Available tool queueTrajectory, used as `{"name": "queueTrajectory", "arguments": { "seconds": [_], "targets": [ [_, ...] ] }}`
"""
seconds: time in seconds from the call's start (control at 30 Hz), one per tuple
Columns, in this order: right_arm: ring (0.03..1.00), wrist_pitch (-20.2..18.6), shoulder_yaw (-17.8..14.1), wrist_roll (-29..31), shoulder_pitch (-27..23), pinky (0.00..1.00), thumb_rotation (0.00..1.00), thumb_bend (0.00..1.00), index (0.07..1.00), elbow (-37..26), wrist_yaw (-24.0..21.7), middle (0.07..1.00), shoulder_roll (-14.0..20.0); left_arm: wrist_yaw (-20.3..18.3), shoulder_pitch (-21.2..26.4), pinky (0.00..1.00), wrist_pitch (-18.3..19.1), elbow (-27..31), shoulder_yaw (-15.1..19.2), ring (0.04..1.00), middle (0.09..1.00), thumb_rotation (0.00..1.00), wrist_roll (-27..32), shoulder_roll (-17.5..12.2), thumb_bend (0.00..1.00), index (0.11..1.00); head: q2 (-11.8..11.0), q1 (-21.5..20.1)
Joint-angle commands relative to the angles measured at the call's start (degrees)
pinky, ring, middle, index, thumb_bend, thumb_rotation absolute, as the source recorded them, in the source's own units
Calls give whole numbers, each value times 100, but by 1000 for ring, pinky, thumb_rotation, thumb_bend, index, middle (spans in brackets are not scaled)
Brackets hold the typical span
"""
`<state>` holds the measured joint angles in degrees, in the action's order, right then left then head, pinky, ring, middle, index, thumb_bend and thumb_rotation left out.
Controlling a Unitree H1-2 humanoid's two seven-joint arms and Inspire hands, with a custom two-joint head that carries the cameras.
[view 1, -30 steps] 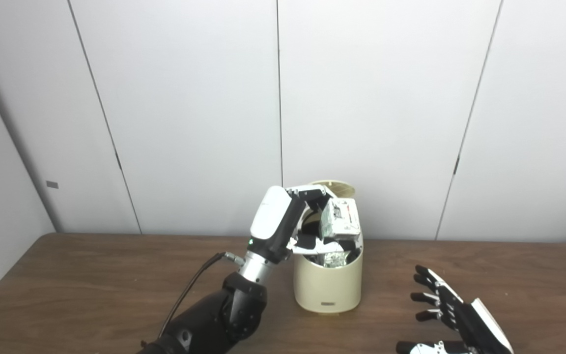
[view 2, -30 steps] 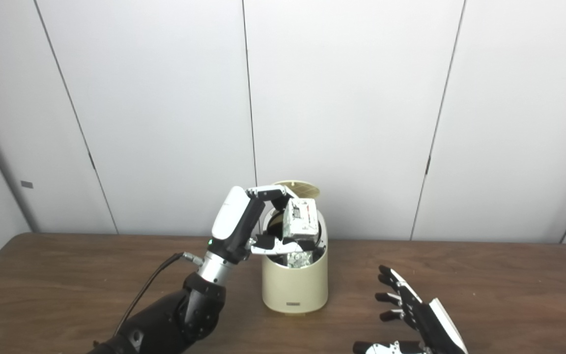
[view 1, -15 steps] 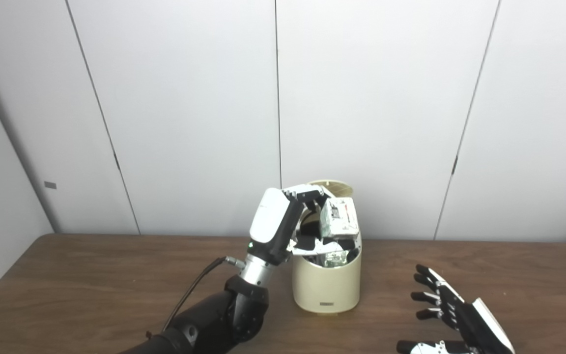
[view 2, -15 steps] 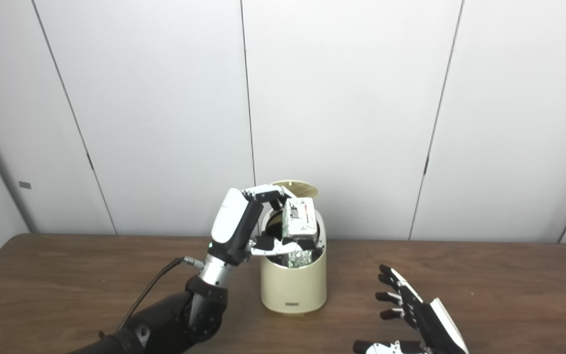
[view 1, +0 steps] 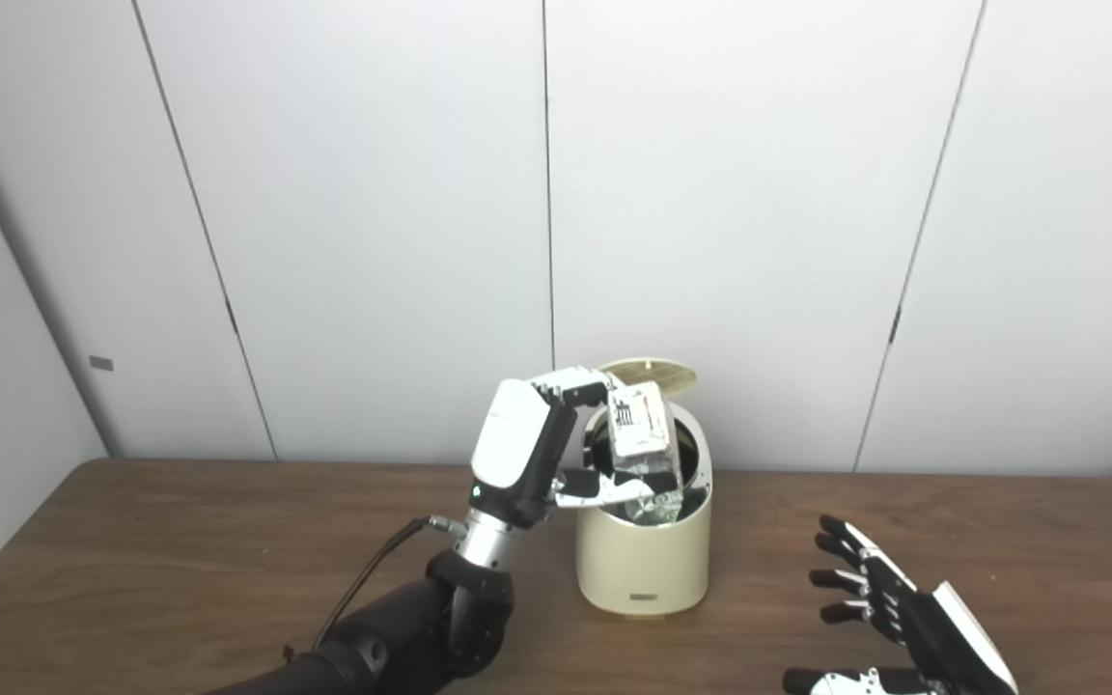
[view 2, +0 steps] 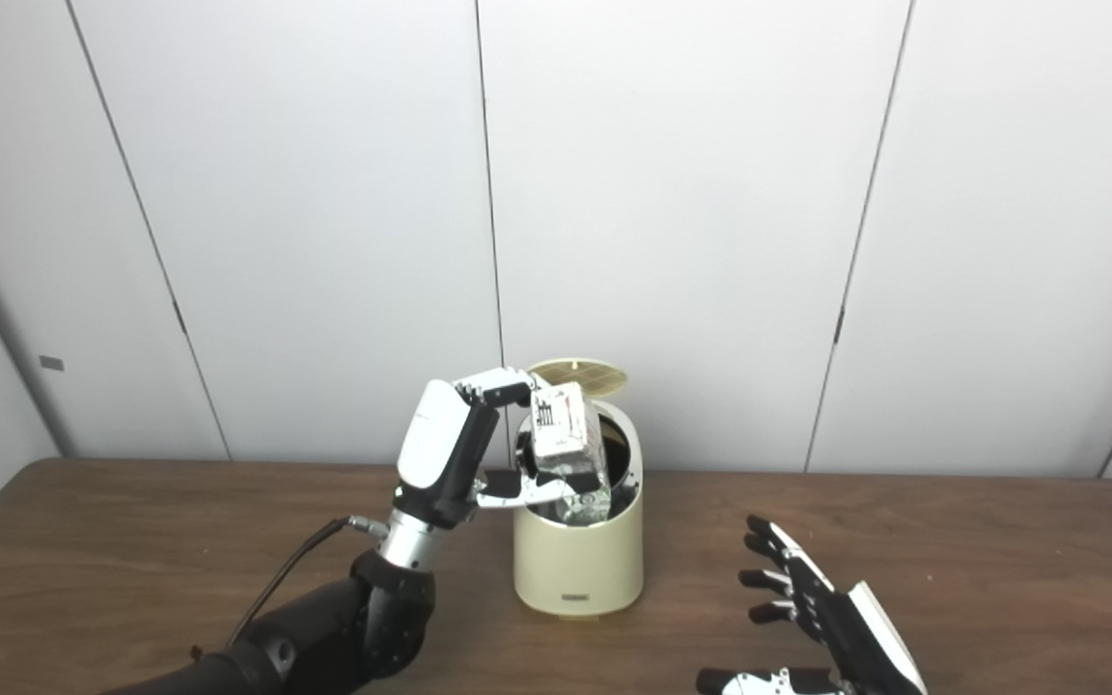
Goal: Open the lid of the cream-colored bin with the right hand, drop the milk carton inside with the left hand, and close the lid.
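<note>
The cream-colored bin (view 1: pixel 643 565) stands on the brown table (view 1: pixel 180 560) with its round lid (view 1: pixel 648 371) tipped up at the back. My left hand (view 1: pixel 527 452) is at the bin's left rim, shut on the white milk carton (view 1: pixel 641 436), with fingers on its top corner and thumb beneath. The carton is tilted and its lower end dips into the bin's mouth. My right hand (view 1: pixel 903 627) is held open above the table at the lower right, apart from the bin.
White wall panels (view 1: pixel 373 193) stand close behind the table's far edge. A black cable (view 1: pixel 373 579) runs along my left forearm. Bare wood lies between the bin and my right hand.
My left hand has drawn a little to the left, and the carton's top has shifted left with it while its lower end stays inside the bin's mouth. The right hand has barely moved.
</note>
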<state>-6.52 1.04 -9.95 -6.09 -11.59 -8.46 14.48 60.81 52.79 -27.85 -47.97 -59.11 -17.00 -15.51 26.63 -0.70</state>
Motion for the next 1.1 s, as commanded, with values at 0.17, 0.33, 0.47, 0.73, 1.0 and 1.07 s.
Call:
{"name": "queueTrajectory", "arguments": {
  "seconds": [0.17,0.33,0.47,0.73,1.0,1.07],
  "targets": [
    [804,116,-57,91,-105,672,250,800,931,-149,-7,911,81,48,141,528,92,-181,-56,556,498,0,1,-59,520,485,14,5],
    [810,59,-46,90,-98,681,250,800,932,-200,-20,912,89,165,139,522,92,-209,-97,554,498,0,-49,-73,520,486,48,32],
    [801,131,-61,126,-94,675,261,803,937,-125,-23,911,106,361,162,514,92,-292,-178,548,496,0,-160,-68,520,490,59,38],
    [796,172,-63,169,-86,671,277,815,940,-102,-18,908,104,1165,307,490,92,-693,-438,472,492,0,-759,-16,503,498,68,46],
    [794,112,-40,94,-59,686,283,812,942,-132,3,906,91,1194,281,471,92,-742,-122,454,487,0,-1102,-13,501,514,80,62],
    [791,144,-29,72,-52,693,295,810,943,-115,4,906,96,1193,258,470,92,-733,-56,453,487,0,-1131,-15,501,514,86,63]
  ]
}}
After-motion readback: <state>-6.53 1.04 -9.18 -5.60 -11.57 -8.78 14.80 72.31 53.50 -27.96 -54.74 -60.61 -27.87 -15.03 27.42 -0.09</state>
